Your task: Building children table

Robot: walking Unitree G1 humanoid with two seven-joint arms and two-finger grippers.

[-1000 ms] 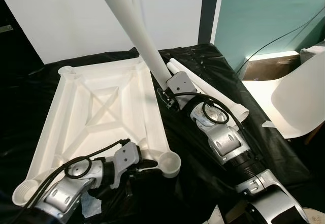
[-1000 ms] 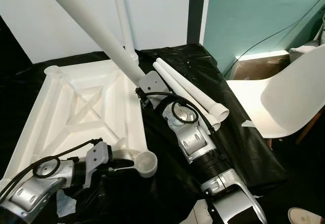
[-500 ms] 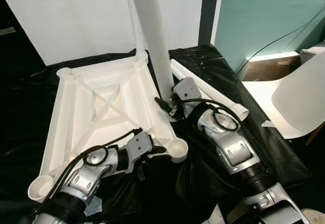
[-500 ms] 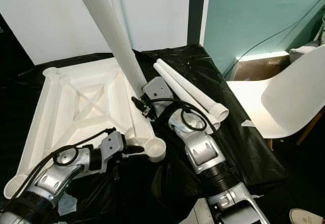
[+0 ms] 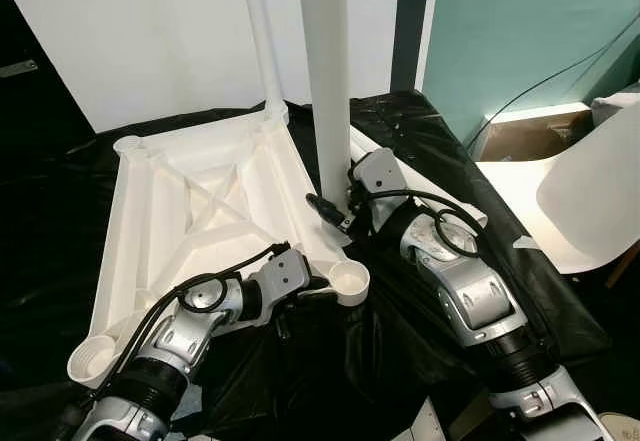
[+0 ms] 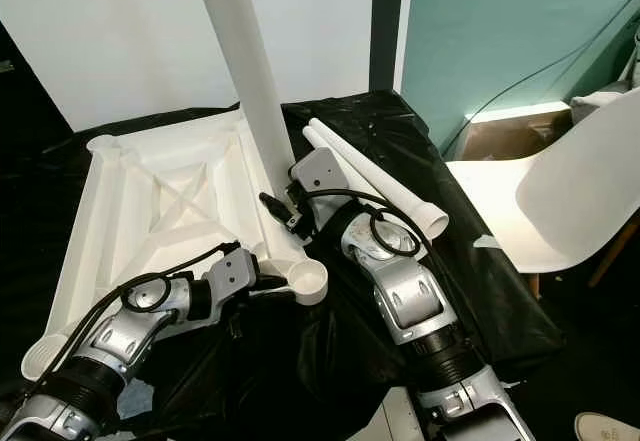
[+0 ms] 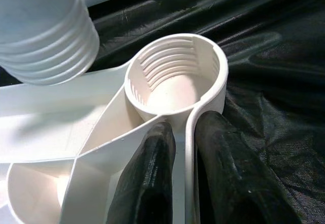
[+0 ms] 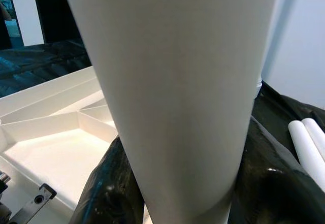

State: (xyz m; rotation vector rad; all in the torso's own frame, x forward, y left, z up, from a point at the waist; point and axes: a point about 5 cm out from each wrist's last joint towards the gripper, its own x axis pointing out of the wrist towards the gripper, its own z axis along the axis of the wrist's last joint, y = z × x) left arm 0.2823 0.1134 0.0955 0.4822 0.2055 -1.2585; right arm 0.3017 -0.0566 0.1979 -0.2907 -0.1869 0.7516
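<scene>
The white plastic tabletop (image 5: 190, 211) lies upside down, ribs up, with a round threaded socket (image 5: 349, 281) at its near right corner. One white leg (image 5: 262, 51) stands in the far right corner. My right gripper (image 5: 336, 189) is shut on a second white leg (image 5: 328, 81) and holds it almost upright just behind that socket. The leg's threaded end (image 7: 45, 36) hangs beside and above the socket (image 7: 175, 82). My left gripper (image 7: 185, 153) is shut on the tabletop's rim wall just short of the socket, one finger on each side. Two loose legs (image 6: 385, 186) lie to the right.
A crinkled black sheet (image 5: 400, 331) covers the work surface. A white chair (image 5: 590, 201) and an open cardboard box (image 5: 520, 131) stand at the right by the teal wall. A white panel (image 5: 150, 41) leans behind the tabletop. A shoe (image 6: 605, 426) sits at the bottom right.
My right gripper has swung the leg from a hard leftward tilt to nearly upright and brought its lower end toward the near right socket. My left gripper has stayed on the rim.
</scene>
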